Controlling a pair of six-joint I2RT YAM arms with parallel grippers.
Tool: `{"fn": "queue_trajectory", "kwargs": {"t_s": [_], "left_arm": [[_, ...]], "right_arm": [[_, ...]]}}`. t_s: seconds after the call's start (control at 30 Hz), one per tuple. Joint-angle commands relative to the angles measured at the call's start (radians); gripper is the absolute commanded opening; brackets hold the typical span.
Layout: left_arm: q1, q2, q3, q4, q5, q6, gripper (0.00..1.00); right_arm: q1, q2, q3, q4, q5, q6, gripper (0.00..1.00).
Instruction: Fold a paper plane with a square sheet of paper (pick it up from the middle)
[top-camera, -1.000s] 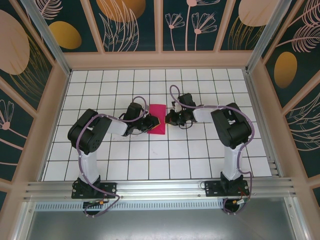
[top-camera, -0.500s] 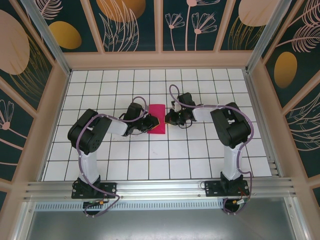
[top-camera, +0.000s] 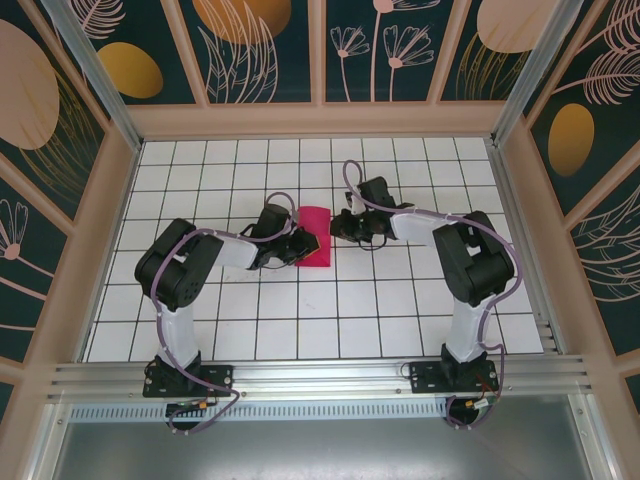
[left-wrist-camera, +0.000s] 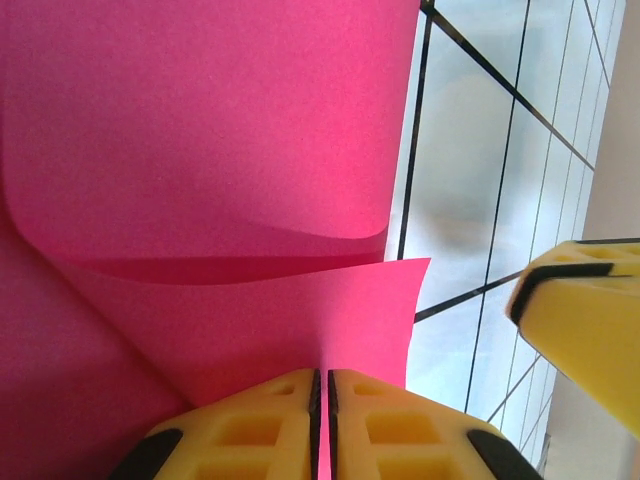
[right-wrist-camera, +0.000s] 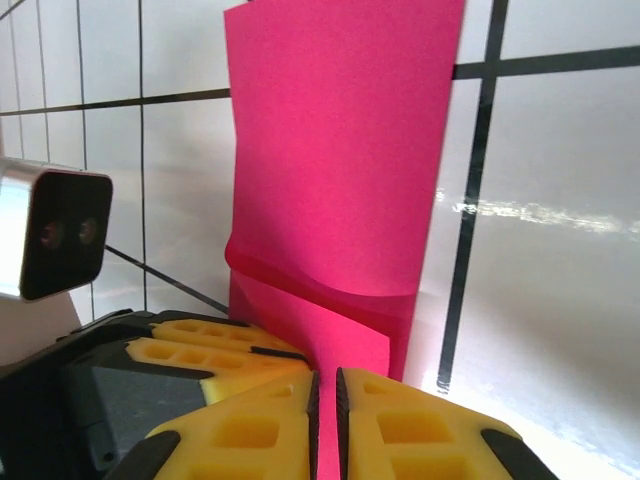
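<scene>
Left arm: the left gripper (top-camera: 287, 246) sits at the left, near edge of the square sheet of paper (top-camera: 314, 236). In the left wrist view its fingers (left-wrist-camera: 250, 425) are slightly open over the sheet's edge, with pink showing in the seam between the pads.

Work piece: the sheet lies on the table (top-camera: 300, 330) at mid-depth between the two grippers. It is folded to a narrow strip, and its upper layer bows up, not pressed flat. The long axis runs near to far.

Right arm: the right gripper (top-camera: 346, 228) stands just beside the strip's right edge. Its fingers (right-wrist-camera: 400, 430) are almost together, with only a thin slit between them. Whether paper sits in that slit cannot be told.

Judgement: the left arm does not yet have control of the sheet; any crease stroke should run along the long axis.
</scene>
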Motion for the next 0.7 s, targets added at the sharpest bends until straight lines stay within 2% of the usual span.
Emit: {"fn": "queue_trajectory", "kwargs": {"t_s": [0.0,0.2,0.67], "left_arm": [[0.004,0.025,-0.007,-0.135,-0.136,0.02,0.15],[-0.002,0.022,-0.006,-0.152,-0.164,0.015,0.13],[-0.014,0.015,-0.011,-0.155,-0.176,-0.001,0.1]], "right_arm": [[0.013,-0.012,-0.024,0.022,-0.032,-0.019,0.14],[0.016,0.036,-0.009,0.029,-0.086,-0.026,0.09],[0.011,0.137,0.049,0.02,-0.081,-0.04,0.08]]}}
